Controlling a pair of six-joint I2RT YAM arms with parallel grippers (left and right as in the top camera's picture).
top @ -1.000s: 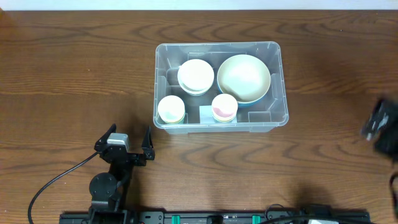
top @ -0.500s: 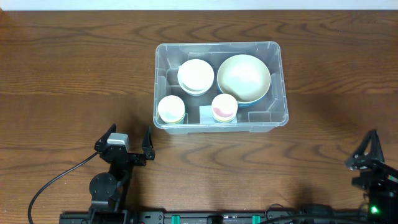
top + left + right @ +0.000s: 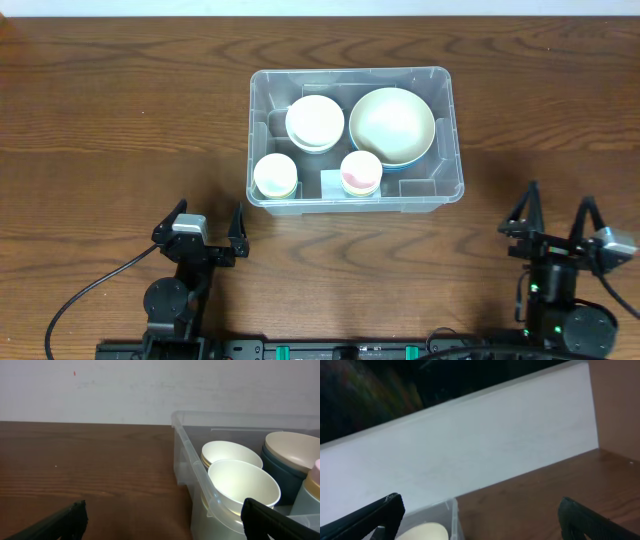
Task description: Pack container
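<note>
From overhead: clear container [image 3: 447, 130] in the middle of the tabletop [image 3: 110, 120], a little toward the far edge. Inside, a large cream bowl [image 3: 391, 125] at far right, a cream stack [image 3: 315, 122] at far left, a small pale bowl [image 3: 274, 175] at near left, and a small pink-lined bowl [image 3: 361, 172] at near middle, just beside a pale label [image 3: 331, 184]. Nearer than the container and apart from it, the left gripper [image 3: 209, 215] toward the left and the right gripper [image 3: 558, 203] off to the right, both spread wide, empty, touching nothing. Plain from the left wrist: the dark blue-grey outside of the large bowl, and a white wall [image 3: 100, 390] rising beyond the tabletop's far edge. From the right wrist, tilted: one corner of the container, more white wall, a dark band [image 3: 380, 395] above it. Dark brown wood grain all over the tabletop; a cable [image 3: 80, 290] trailing at near left.
</note>
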